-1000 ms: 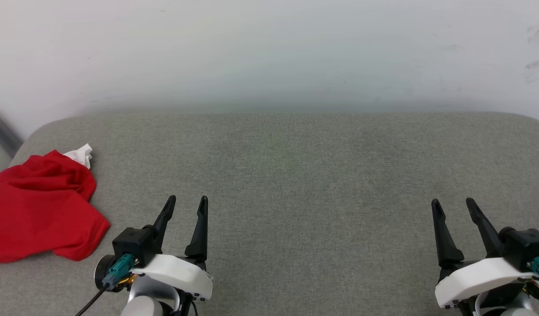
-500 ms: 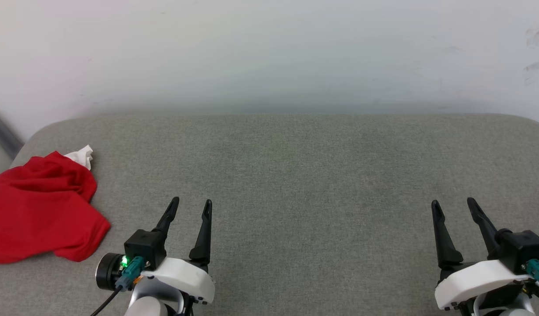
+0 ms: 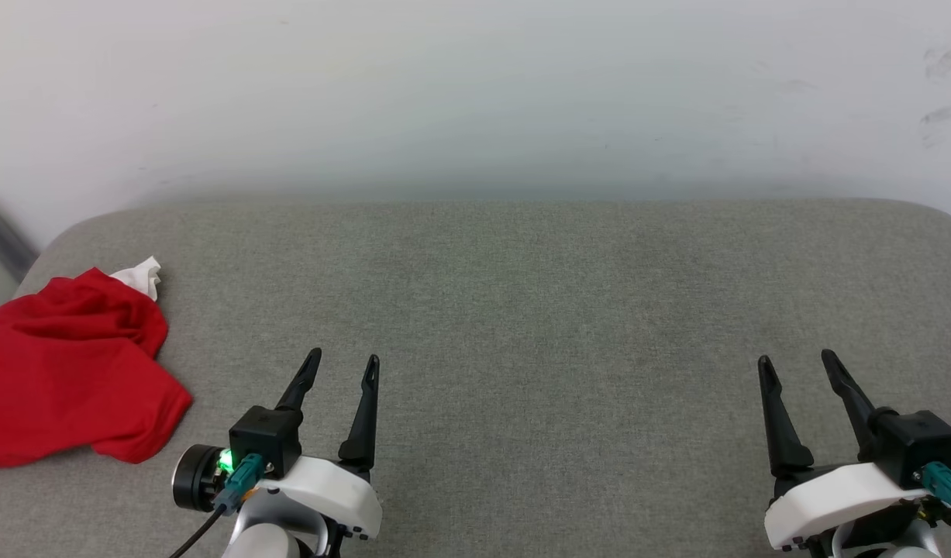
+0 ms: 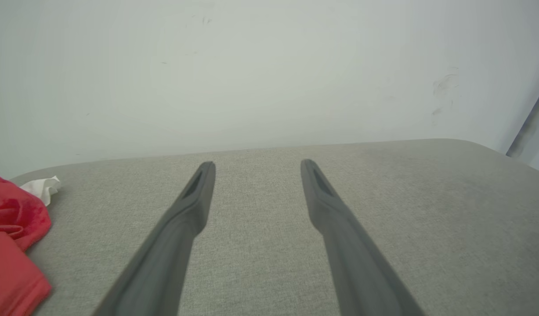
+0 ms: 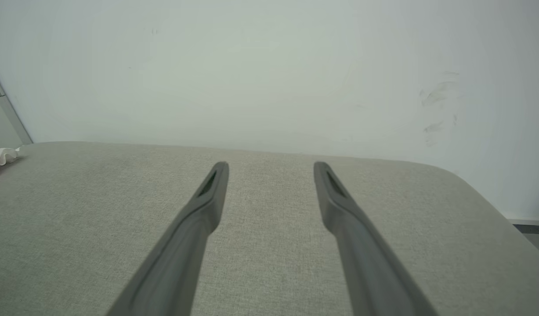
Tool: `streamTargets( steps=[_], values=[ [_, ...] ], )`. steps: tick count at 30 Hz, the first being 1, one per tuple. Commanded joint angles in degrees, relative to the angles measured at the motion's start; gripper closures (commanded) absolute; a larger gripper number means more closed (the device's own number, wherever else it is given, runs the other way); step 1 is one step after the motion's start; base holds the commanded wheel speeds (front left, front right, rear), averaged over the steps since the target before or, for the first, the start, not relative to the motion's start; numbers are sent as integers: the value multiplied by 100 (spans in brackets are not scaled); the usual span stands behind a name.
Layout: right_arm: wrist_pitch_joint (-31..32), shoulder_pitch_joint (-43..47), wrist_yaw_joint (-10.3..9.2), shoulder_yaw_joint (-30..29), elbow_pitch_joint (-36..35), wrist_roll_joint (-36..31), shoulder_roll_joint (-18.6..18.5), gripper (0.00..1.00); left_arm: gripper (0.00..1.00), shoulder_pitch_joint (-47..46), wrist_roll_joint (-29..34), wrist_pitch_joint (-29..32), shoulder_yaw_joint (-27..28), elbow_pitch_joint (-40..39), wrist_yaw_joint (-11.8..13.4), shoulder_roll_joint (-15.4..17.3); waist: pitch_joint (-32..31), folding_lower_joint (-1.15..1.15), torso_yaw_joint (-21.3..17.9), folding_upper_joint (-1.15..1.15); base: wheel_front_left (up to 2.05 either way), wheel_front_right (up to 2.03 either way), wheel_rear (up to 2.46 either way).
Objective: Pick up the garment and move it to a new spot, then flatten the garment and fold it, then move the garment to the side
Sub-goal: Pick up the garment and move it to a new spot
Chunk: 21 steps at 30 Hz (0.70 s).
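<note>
Red knit heap is the garment (image 3: 72, 372): crumpled at the far-left end of the grey woven-fabric worktop (image 3: 537, 310), with its left part cut off by the edge of the head view. Every visible face is solid red, with deep folds across the top and a rounded lobe sagging toward the near right. A small white piece of cloth (image 3: 138, 275) pokes out at the far top edge; the folds hide everything else. In the left wrist view the garment sits at the left border, with the white tip toward the wall. Left gripper (image 3: 344, 356) is released, fingers spread, with bare worktop between them. It sits near the front edge, to the right of the garment and clear of it. Green light (image 3: 225, 460) is lit on its wrist housing, beside a teal connector (image 3: 246, 469) with a black cable. Right gripper (image 3: 796, 357) is also released, fingers apart and holding nothing, at the far-right front and well apart from the garment. Both point toward the pale wall (image 3: 475, 93) behind the worktop, which has dark scuff marks (image 3: 940, 116) at its upper right. Neither gripper touches the fabric surface.
</note>
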Motion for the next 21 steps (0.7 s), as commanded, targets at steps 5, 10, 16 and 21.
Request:
streamTargets(
  steps=[5,10,16,21],
  values=[
    [-65,43,-2,4,73,152,16,0,0,-67,-57,-24,23,45,-11,-2,4,0,16,0,0,0,0],
    [-95,16,-2,-9,134,209,17,0,0,-88,-91,-23,44,75,5,-4,5,0,130,0,0,0,0],
    [-98,3,-2,65,116,240,16,0,0,-151,-114,-23,47,67,39,3,56,0,573,0,0,0,0],
    [-53,-59,-2,98,92,131,15,0,0,-193,-162,-23,111,89,82,10,95,0,993,0,0,0,0]
  ],
)
